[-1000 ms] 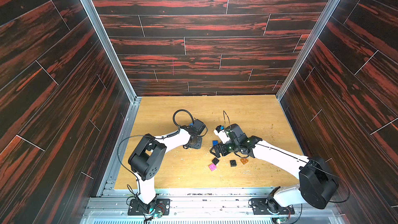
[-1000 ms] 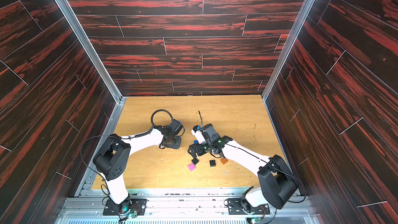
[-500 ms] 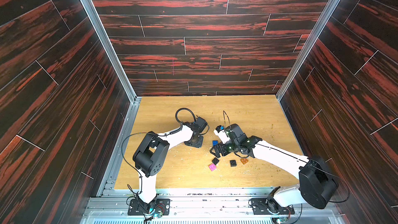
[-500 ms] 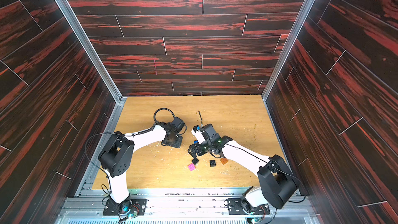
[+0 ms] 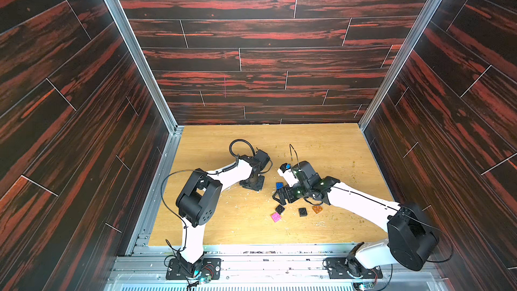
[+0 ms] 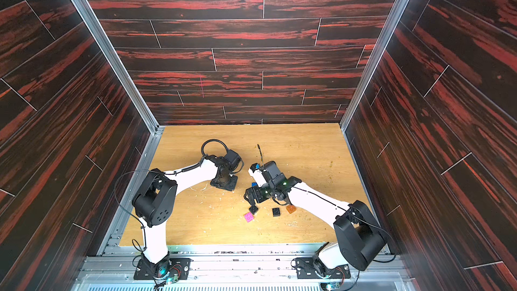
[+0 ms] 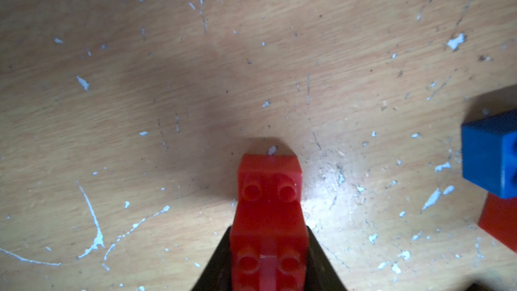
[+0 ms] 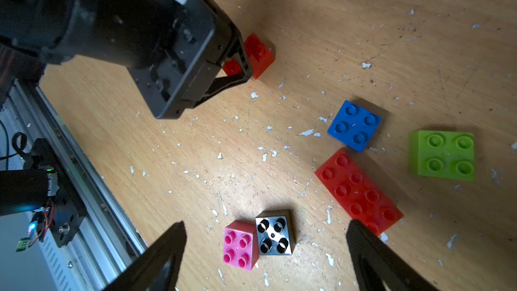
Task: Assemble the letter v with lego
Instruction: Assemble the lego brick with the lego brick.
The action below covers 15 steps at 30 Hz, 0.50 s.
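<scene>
Left hand: the left hand point(image 7: 268, 250) is clamped on a red oblong studded plastic brick point(image 7: 270, 191). A dark finger presses each long side.
Held brick: its studs face the wrist camera and its free end pokes out past the fingertips, low over the light wooden table point(image 5: 321, 149). In the right wrist view it point(image 8: 260, 51) seems to sit on the wood, but contact is not certain.
Left hand, from above: it point(image 5: 253, 184) points down at the middle of the table, beside the right arm's wrist.
Right hand: the right hand point(image 8: 265, 223) is spread wide and holds nothing. One black fingertip stands on either side of two bricks below it.
Under the right hand: a pink square studded brick point(image 8: 240, 244) and a black square studded brick point(image 8: 275, 232) lie touching side by side, studs up.
Further out: a second red oblong brick with eight studs point(image 8: 358, 191) lies flat, with one end by a right fingertip. A blue square brick point(image 8: 354, 125) lies just beside it and a lime green square brick point(image 8: 443, 155) lies apart.
Near edge, top views: another black square brick point(image 5: 302, 212) and an orange brick point(image 5: 317, 208) lie close together beside the right forearm.
Table surface: scattered with white flecks.
</scene>
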### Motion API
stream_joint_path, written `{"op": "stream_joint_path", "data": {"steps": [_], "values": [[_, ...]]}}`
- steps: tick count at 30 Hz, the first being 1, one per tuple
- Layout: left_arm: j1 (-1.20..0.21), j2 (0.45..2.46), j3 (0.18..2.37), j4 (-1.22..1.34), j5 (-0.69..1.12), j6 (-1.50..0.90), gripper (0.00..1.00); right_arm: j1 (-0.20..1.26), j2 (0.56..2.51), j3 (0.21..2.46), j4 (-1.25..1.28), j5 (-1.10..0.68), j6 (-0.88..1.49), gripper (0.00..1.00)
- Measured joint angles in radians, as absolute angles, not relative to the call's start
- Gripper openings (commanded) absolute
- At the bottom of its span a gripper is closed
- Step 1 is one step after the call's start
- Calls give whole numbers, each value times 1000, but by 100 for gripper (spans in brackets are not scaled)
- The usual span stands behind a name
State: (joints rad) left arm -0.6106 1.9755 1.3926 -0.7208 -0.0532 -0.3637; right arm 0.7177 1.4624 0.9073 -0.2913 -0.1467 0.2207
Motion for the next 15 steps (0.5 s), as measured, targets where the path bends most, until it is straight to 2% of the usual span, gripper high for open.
{"op": "stream_joint_path", "data": {"steps": [15], "values": [[-607, 1969, 1377, -701, -46, -363, 34, 718, 1468, 904, -291, -147, 224, 92]]}}
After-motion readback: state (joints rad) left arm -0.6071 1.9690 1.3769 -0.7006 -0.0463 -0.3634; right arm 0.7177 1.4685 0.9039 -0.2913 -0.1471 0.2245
